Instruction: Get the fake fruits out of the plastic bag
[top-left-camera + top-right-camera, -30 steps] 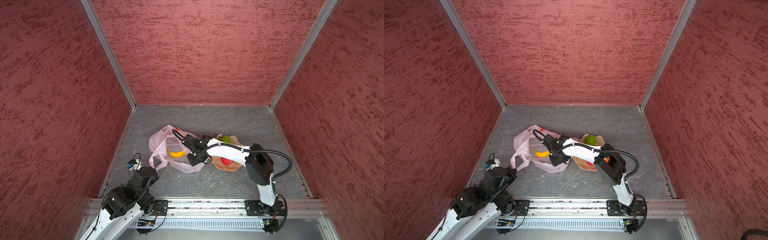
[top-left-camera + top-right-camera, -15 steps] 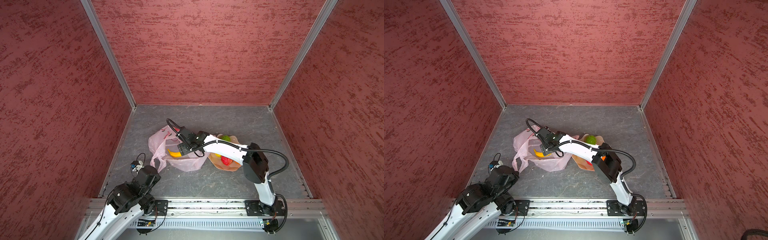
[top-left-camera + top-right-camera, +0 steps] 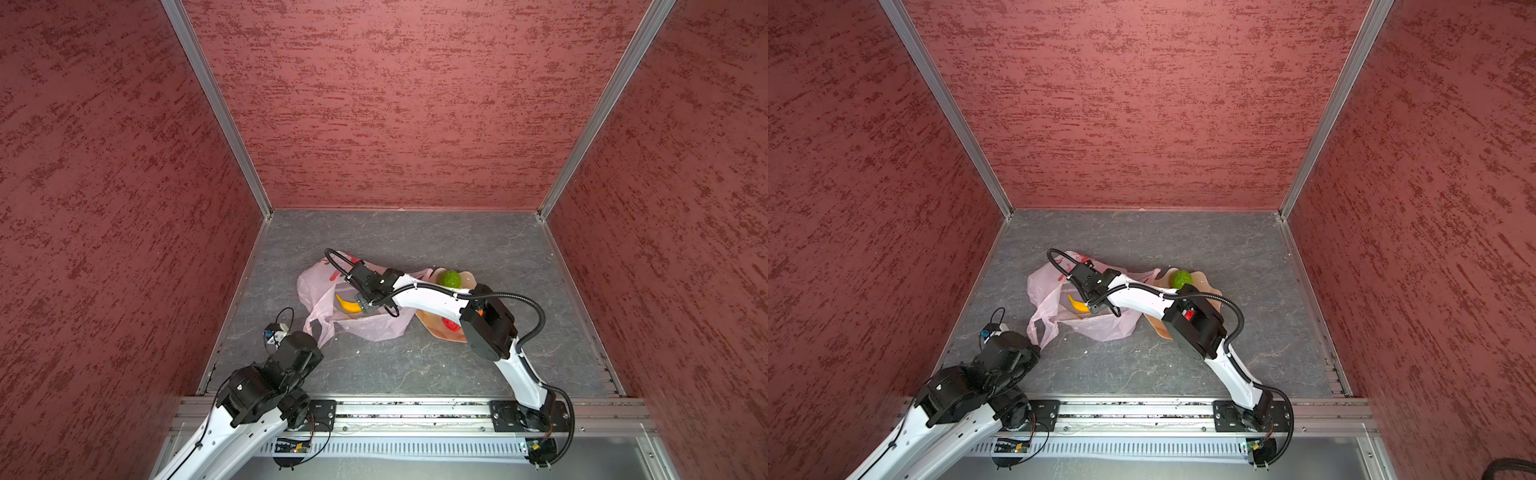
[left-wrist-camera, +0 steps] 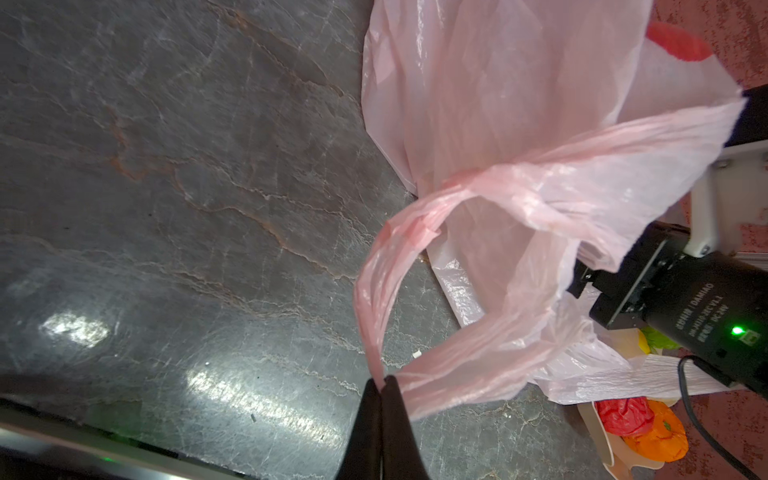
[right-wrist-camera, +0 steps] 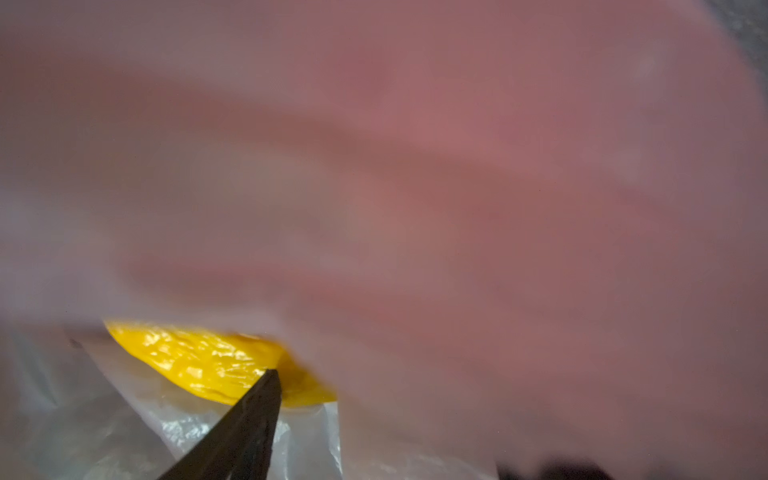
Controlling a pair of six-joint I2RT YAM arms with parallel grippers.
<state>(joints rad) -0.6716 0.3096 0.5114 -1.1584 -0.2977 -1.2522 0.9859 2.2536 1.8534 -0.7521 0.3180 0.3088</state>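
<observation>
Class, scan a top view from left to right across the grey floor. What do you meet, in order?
Plastic bag → banana → green ball → right arm's black elbow.

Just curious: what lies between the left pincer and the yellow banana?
Only the plastic bag: in the left wrist view its loop handle runs from the shut left gripper to the bag's mouth; a top view shows the banana inside.

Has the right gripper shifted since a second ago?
Yes. Against the dish, which stayed put, the right gripper has gone left in both top views, deeper into the plastic bag, up to the banana.
</observation>
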